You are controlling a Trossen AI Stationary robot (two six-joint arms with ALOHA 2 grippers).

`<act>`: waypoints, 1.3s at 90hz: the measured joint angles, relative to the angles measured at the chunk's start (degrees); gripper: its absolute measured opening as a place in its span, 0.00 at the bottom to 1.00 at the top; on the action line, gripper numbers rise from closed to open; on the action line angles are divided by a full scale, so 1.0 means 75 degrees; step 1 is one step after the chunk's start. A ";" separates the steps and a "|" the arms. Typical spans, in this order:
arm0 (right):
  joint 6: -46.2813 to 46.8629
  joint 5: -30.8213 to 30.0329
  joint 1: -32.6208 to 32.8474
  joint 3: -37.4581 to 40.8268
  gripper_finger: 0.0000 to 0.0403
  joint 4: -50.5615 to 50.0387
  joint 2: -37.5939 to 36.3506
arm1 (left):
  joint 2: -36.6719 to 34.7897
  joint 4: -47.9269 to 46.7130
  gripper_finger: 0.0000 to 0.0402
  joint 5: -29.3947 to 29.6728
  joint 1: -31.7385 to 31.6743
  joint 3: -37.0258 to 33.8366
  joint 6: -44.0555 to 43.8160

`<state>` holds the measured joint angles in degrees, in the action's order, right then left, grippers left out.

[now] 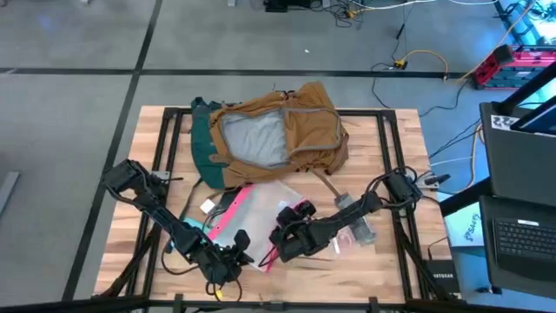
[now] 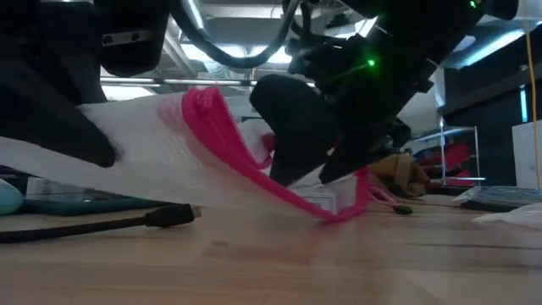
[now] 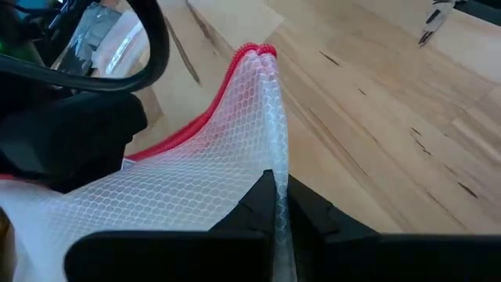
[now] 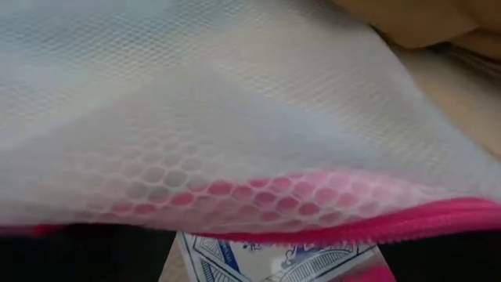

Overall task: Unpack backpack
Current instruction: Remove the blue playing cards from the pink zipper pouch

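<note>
We have the backpack (image 1: 278,135) lying open at the far middle of the counter (image 1: 395,278), its grey lining showing, well apart from both arms. Nearer us sits a clear pouch (image 1: 252,213) with pink edging, and both arms are on it.

The left gripper (image 1: 233,254) is at the pouch's near corner; in the left wrist view its jaws are closed together on the mesh edge (image 3: 270,141), pinching a thin fold. The right gripper (image 1: 291,233) is pushed in at the pouch's pink zip side. We cannot tell how its jaws stand (the right wrist view is filled with mesh and the pink zip (image 4: 407,223), with a printed card-like packet (image 4: 274,262) below).

In the low view the pouch (image 2: 169,161) hangs lifted off the wood, sagging between the two arms.

Risks, as we judge them:
- the left pinch is thin, so a pull from the right arm could slip the mesh free and drop the pouch;
- if the arms pull apart unevenly, the zip could strain or the contents spill onto the counter;
- a cable (image 2: 93,224) lies beneath and could snag as the pouch comes down.
</note>
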<state>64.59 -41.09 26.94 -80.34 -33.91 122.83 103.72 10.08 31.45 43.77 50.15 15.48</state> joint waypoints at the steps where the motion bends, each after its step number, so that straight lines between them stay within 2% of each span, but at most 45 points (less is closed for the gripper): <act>1: 0.0005 0.0040 0.0001 -0.0003 0.89 -0.0029 -0.0003 | 0.0000 -0.0001 0.00 -0.0001 0.0000 0.0000 -0.0004; 20: 0.0225 0.0843 0.0033 -0.0040 0.89 -0.0737 -0.0062 | 0.0000 -0.0043 0.00 0.0001 0.0000 0.0000 -0.0046; 57: 0.0820 0.1333 0.0587 -0.0982 0.89 -0.3110 0.0028 | 0.0000 -0.0055 0.00 0.0001 -0.0003 0.0000 -0.0072; 82: 0.2138 0.0792 0.0874 -0.1022 0.89 -0.3083 0.0051 | 0.0000 -0.0068 0.00 -0.0001 0.0000 0.0000 -0.0075; 98: 0.2329 0.0287 0.1025 -0.0987 0.89 -0.3030 0.0054 | 0.0000 -0.0063 0.00 0.0000 -0.0008 0.0000 -0.0122; 117: 0.2372 0.0287 0.1077 -0.1090 0.89 -0.2759 0.0051 | 0.0000 -0.0060 0.00 -0.0001 -0.0040 0.0000 -0.0122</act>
<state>82.38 -38.94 35.01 -88.51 -54.60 123.22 103.72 9.63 31.44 43.47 50.15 14.57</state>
